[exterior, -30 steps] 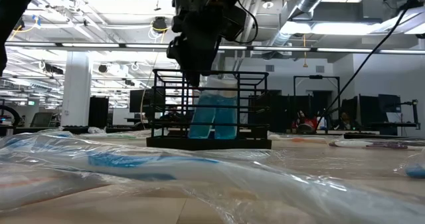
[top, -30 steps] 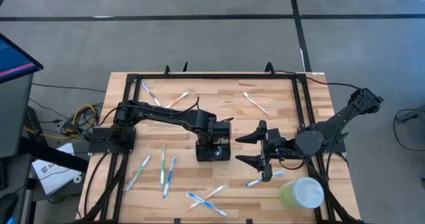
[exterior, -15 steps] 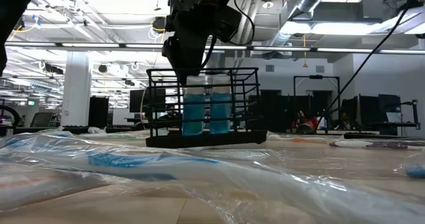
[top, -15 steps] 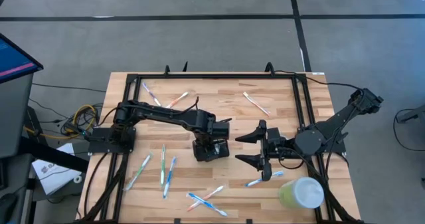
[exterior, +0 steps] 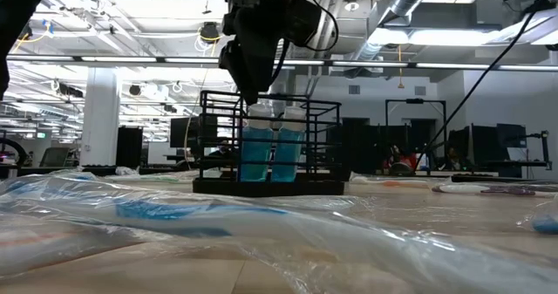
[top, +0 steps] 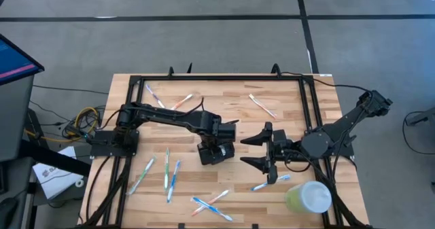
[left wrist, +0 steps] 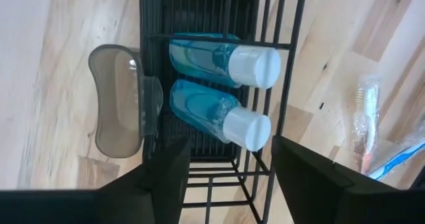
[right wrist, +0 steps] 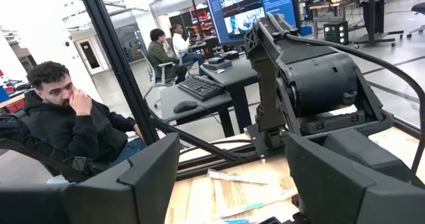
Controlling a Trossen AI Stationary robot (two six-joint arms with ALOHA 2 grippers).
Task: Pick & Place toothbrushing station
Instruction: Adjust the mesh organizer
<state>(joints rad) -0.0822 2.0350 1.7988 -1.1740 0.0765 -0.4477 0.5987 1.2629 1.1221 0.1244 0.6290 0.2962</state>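
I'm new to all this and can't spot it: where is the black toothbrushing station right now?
In the high view the toothbrushing station sits near the table's middle, under the left gripper, with the open right gripper just to its right.

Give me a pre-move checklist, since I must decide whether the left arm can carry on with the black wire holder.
1. Left gripper over the black wire toothbrushing station: ok.
2. Fingers closed on a wire: cannot tell.
3. Two blue bottles with white caps inside the station: ok.
4. Station base on the wooden table: cannot tell.
5. Right gripper open, apart from the station: ok.
6. Pale green cup with white lid away from the station: ok.
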